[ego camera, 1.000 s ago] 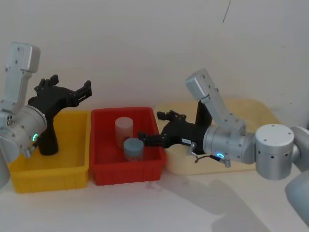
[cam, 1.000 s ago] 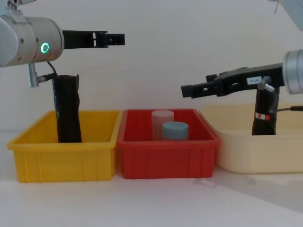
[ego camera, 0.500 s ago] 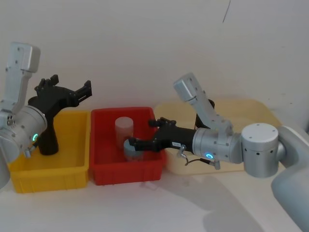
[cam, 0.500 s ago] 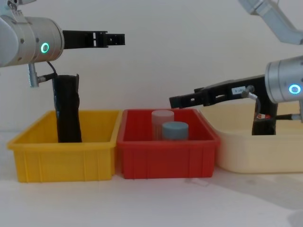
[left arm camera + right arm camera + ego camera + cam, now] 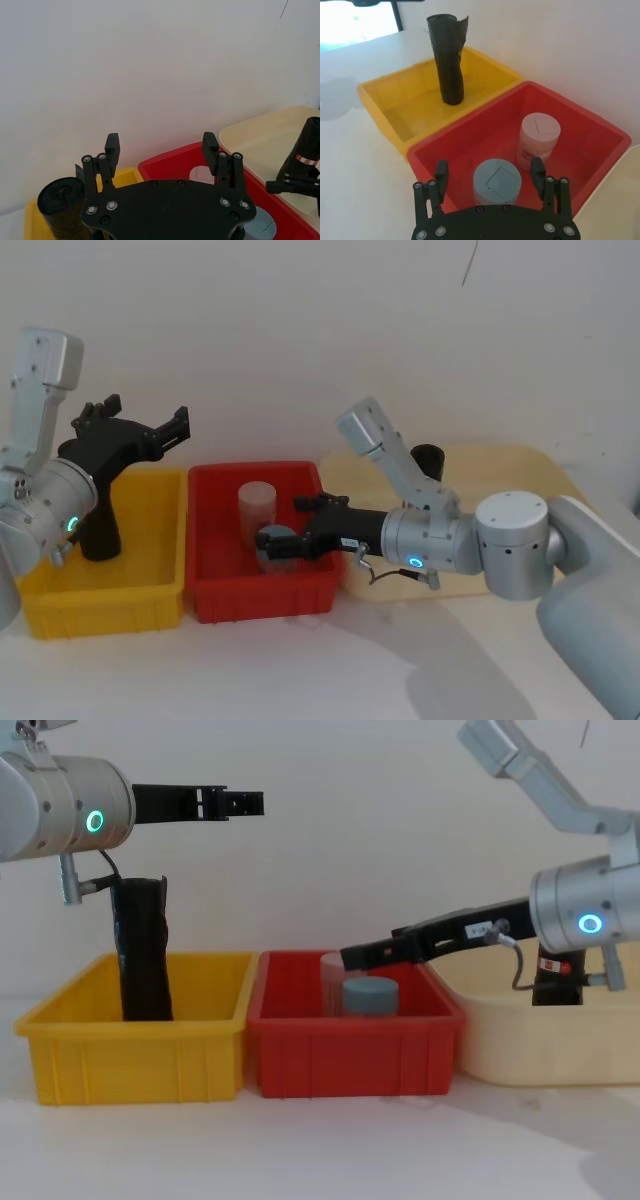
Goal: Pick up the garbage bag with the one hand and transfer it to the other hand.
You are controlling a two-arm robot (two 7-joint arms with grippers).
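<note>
The garbage bag [image 5: 304,154], a glossy black roll with a red-and-white label band, stands upright in the cream tray [image 5: 520,465]. In the chest view the garbage bag [image 5: 558,982] is partly hidden behind my right arm. My right gripper [image 5: 490,172] is open, its fingers on either side of and above a blue-grey jar [image 5: 497,181] in the red bin [image 5: 470,130], away from the bag. In the head view the right gripper [image 5: 272,540] reaches left over that bin. My left gripper [image 5: 235,803] hangs open, high above the yellow bin [image 5: 130,1050], holding nothing.
A taller wrinkled black roll [image 5: 142,952] without a label stands in the yellow bin. A pink jar [image 5: 537,137] sits beside the blue-grey one in the red bin. The three containers stand side by side against a white wall, with white table surface in front.
My right gripper has moved left and down, from beside the cream tray to over the blue-grey jar in the red bin. The left arm has not moved.
</note>
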